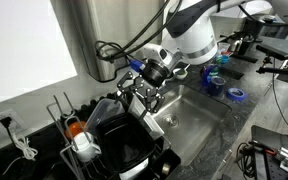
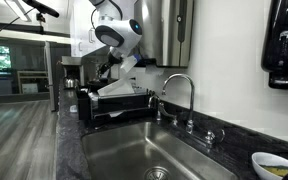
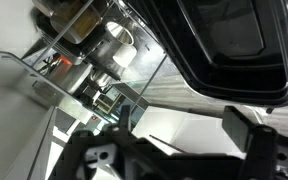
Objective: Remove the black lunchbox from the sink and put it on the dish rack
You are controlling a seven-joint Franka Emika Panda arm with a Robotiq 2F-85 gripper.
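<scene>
Bench (image 2: pixel 69 150): dark top that carries the sink and the rack, with a wall along its rear edge.
Sink (image 2: pixel 134 150): steel basin set into the bench. No black tub shows in it in either exterior view.
Dish rack (image 1: pixel 59 110): black wire with upright prongs, standing on the bench at the sink's short end, close to the rear edge.
Black lunchbox (image 1: pixel 119 140): lies in the dish rack, tilted, with its open mouth partly towards the camera. In the wrist view its glossy rim and hollow inside (image 3: pixel 224 45) fill the upper corner. Judged from how it lies, the move out of the sink looks done.
Handling: probably light and stiff. The glossy plastic is likely slippery, more so if wet. It is not fragile, though a thin wall may flex under a hard pinch.
Where to hold: over the rim on a straight side wall, one finger inside and one outside, near the middle of that side. The rounded corners would let it slide out.
End effector (image 1: pixel 144 95): fingers spread with nothing between them, hanging just above the lunchbox on the rack's sink-side edge.
White cup (image 1: pixel 87 150): sits in the rack just beside the lunchbox. Whether the two touch cannot be told.
</scene>
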